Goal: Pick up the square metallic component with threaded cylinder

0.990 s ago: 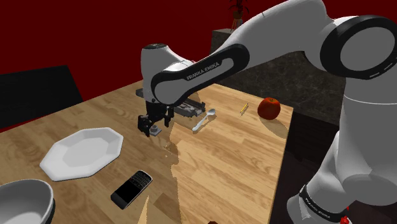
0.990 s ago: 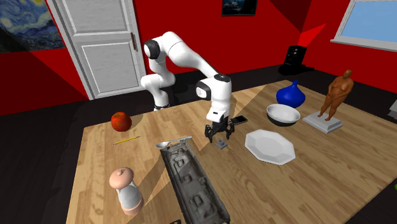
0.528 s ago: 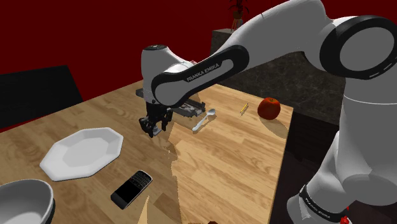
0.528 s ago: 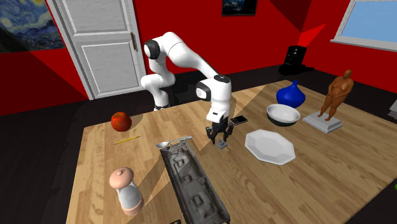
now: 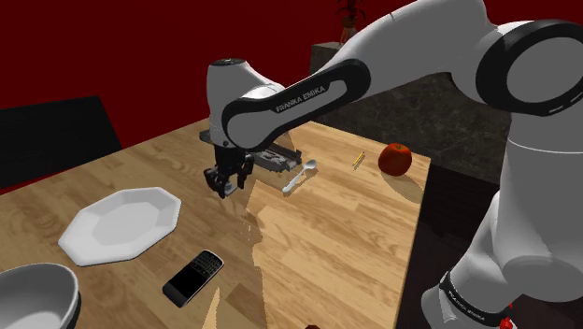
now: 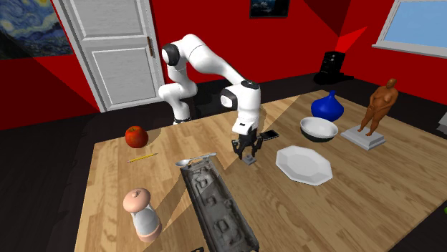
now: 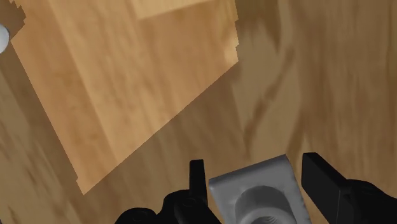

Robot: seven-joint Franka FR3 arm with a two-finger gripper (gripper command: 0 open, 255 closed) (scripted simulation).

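The square grey component [image 7: 256, 193], with a threaded round bore in its middle, sits clasped between my two black fingers [image 7: 196, 181]. My gripper [image 5: 224, 188] is shut on it just above the wooden table [image 5: 327, 243], between the white plate and the spoon in the shoulder view. In the second exterior view the gripper [image 6: 248, 157] points straight down near the table's middle, with the small grey component [image 6: 249, 161] at its tips. The fingers hide most of the part's sides.
A white octagonal plate [image 5: 120, 224], a black phone [image 5: 193, 277] and a white bowl [image 5: 33, 297] lie toward the shoulder view's lower left. A spoon [image 5: 299, 176], a pencil [image 5: 358, 161] and a red apple [image 5: 395, 159] lie to the right. A long dark tray [image 6: 215, 207] runs beside the gripper.
The fingers went from open around the component to shut on it. Since then the hand has risen slightly with the component in it.
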